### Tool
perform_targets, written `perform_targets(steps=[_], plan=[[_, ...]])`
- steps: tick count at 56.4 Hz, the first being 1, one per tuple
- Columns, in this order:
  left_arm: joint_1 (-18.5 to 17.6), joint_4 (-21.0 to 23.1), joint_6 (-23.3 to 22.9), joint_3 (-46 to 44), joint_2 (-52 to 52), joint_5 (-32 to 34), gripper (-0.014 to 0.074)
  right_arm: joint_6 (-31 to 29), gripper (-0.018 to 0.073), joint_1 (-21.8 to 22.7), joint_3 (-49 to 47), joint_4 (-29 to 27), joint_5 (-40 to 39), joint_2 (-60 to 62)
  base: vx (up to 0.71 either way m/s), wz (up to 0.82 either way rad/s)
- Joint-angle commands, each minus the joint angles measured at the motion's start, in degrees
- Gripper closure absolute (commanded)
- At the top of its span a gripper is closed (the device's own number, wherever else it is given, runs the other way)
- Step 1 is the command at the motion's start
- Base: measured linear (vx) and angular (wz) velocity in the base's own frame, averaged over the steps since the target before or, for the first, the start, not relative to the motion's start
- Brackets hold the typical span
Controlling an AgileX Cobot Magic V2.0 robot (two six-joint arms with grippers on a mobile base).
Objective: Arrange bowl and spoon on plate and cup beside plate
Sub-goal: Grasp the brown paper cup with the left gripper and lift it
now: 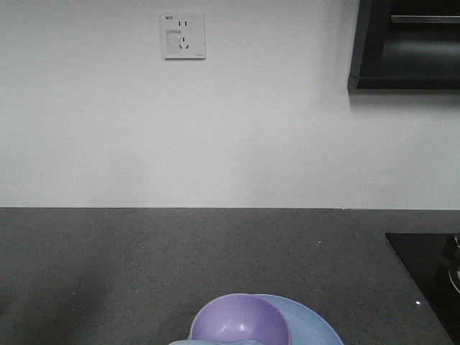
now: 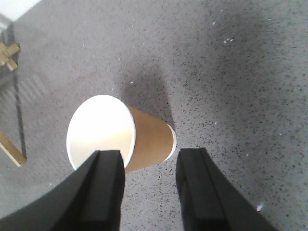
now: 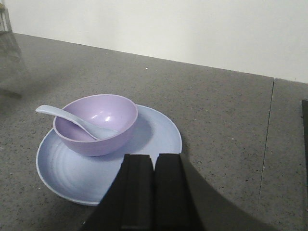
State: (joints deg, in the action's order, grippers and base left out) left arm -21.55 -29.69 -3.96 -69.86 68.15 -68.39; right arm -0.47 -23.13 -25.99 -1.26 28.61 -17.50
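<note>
Left gripper [image 2: 148, 190]: jaws apart, holding nothing, well above the speckled countertop, not yet at the paper cup [image 2: 149, 139]. The cup sits off-centre, toward the left finger; upright or tipped, cannot tell.

Risk: closing from here would catch only air.

Centre: lavender bowl [image 3: 103, 120] on the pale blue plate [image 3: 159, 137]. Spoon [image 3: 65, 114] lies in the bowl, handle over its left rim; a knock could flip it out.

Right gripper [image 3: 154, 192]: fingers together, holding nothing, well above the countertop, short of the plate.

Room: bare counter left of and behind the plate. Black cooktop [image 1: 428, 266] bounds the far right.
</note>
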Motion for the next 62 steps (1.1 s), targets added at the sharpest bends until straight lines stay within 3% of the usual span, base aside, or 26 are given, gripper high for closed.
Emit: perform_targets(steps=[1, 10, 18, 43, 54, 62], plan=[[3.00, -0.73, -0.65, -1.34, 0.47, 3.49, 0.0218, -0.27, 0.0568, 0.17, -1.62, 0.53, -4.85, -1.13, 0.00, 0.00], [9.24, 2.43, -0.79, -1.34, 3.28, 3.49, 0.0265, -0.27, 0.0568, 0.17, -1.62, 0.53, -4.58, -1.13, 0.00, 0.00], [12.42, 5.00, -1.28, -1.34, 6.41, 3.18, 0.0282, -0.27, 0.0568, 0.17, -1.62, 0.53, -3.22, -1.13, 0.00, 0.00], [12.68, 3.28, -4.26, -1.34, 8.00, 7.35, 0.0272, -0.27, 0.0568, 0.17, -1.62, 0.53, 1.04, -1.13, 0.00, 0.00], [12.68, 3.21, -4.27, -1.34, 8.00, 7.52, 0.0165, -0.33, 0.0568, 0.17, -1.62, 0.79, 1.04, -1.13, 0.00, 0.00], [12.68, 0.67, -4.27, -1.34, 8.56, 7.01, 0.0078, -0.33, 0.0568, 0.17, -1.62, 0.79, 1.04, -1.13, 0.00, 0.00]])
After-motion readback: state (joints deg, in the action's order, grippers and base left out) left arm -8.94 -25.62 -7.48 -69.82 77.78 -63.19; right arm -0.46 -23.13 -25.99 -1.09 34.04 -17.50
